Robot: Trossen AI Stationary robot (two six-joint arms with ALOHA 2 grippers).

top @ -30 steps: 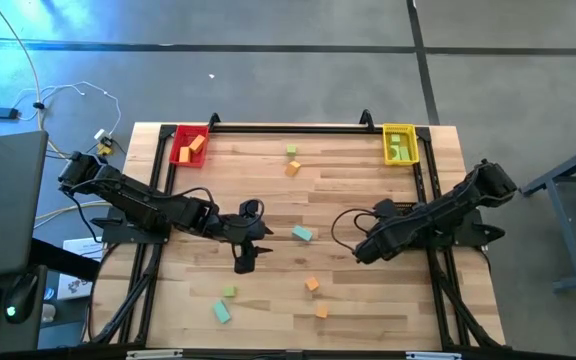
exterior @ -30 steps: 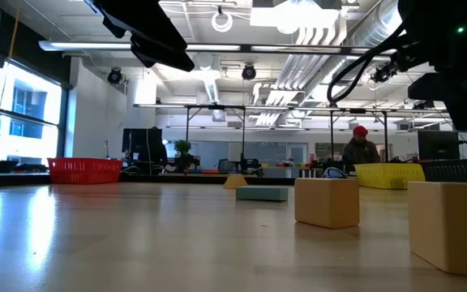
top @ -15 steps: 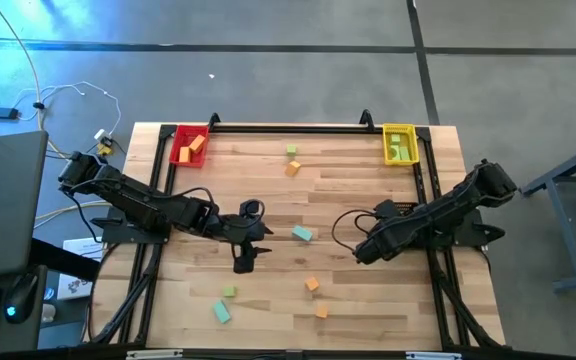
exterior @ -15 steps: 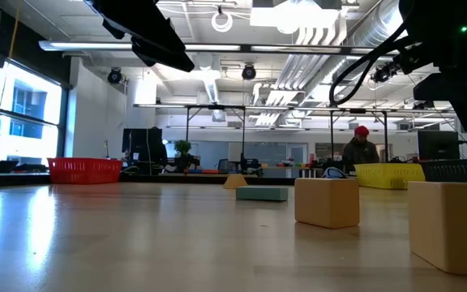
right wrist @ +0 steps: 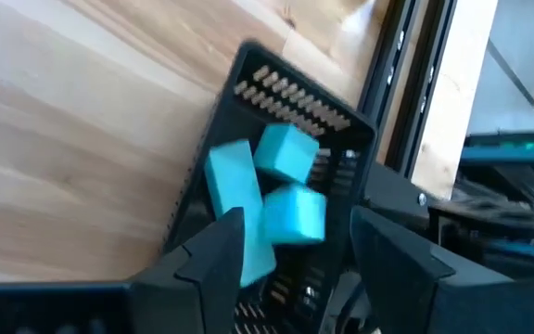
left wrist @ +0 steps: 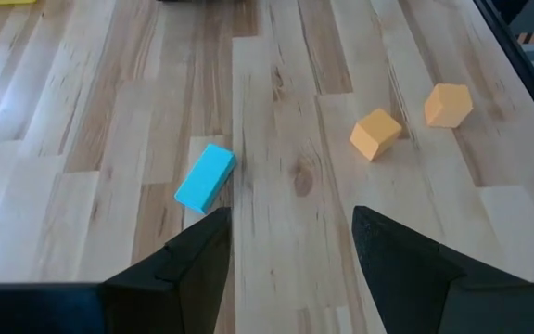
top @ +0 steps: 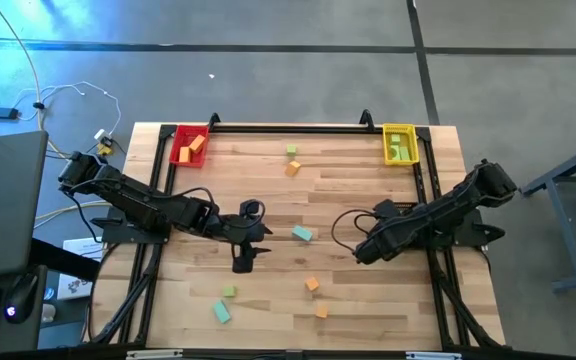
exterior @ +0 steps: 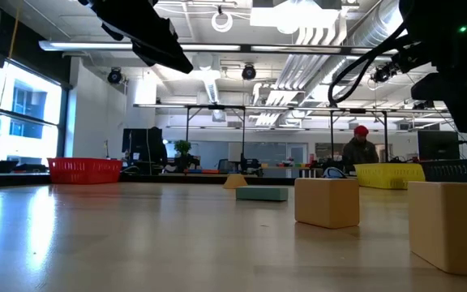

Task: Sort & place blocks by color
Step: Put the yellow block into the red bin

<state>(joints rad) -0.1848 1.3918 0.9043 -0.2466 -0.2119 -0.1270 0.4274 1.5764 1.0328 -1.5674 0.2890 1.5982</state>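
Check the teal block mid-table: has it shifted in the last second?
No. In the high view the teal block lies at the same spot between the left gripper and right gripper, same distance from the yellow tray.

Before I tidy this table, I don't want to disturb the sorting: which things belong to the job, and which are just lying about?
Job: loose teal blocks, orange blocks, green blocks, red tray, yellow tray, black tray holding sorted teal blocks.
Lying about: white cables, dark screen.
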